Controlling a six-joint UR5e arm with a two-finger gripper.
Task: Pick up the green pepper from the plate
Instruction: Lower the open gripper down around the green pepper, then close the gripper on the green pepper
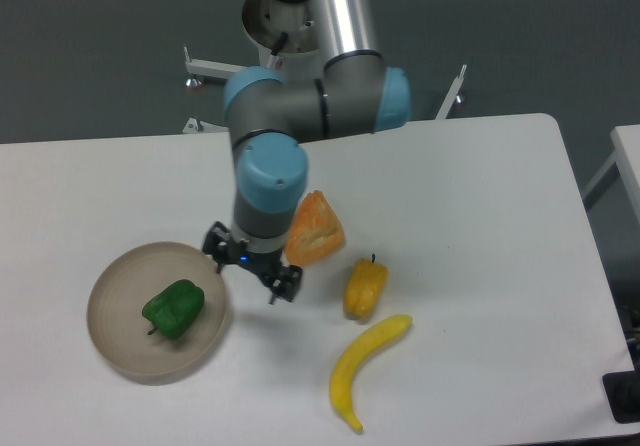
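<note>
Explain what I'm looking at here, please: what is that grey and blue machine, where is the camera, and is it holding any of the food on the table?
The machine is a robot arm made of grey tubes joined by blue-capped joints. One fixed camera looks down on the white table from the front and above. At the arm's end is its tool, a small black two-fingered part for grasping. It hangs just beside the right rim of the plate; its fingers look spread and nothing is between them.

On the table lie a round beige plate with a green pepper in it, an orange wedge-shaped piece of food, a small yellow-orange pepper and a banana. Nothing is held yet. The green pepper sits untouched, to the left of the tool.
</note>
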